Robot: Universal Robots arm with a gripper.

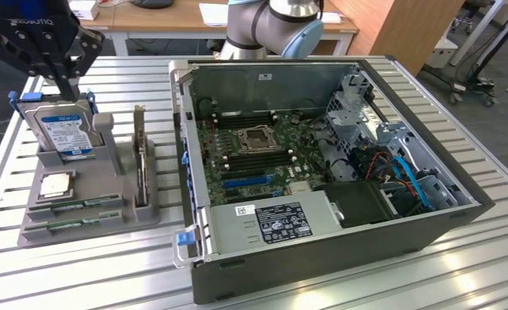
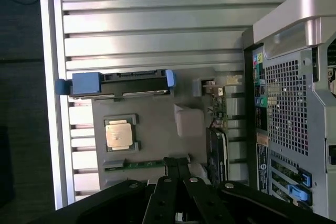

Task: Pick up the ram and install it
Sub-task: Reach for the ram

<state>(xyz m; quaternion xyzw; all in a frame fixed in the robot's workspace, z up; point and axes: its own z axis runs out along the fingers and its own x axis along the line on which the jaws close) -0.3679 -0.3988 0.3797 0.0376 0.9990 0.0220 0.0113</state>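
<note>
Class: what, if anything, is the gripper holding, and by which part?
Nothing is held. The gripper is shut on nothing, over the grey tray, and the ram lies in it.

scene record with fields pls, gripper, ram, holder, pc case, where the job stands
gripper: shut, holding nothing, raised over the grey holder
ram: two sticks standing on edge in the holder's slots
hard drive: upright in the holder
cpu: flat in the holder
computer case: open, motherboard exposed
job: ram not yet picked up
</note>
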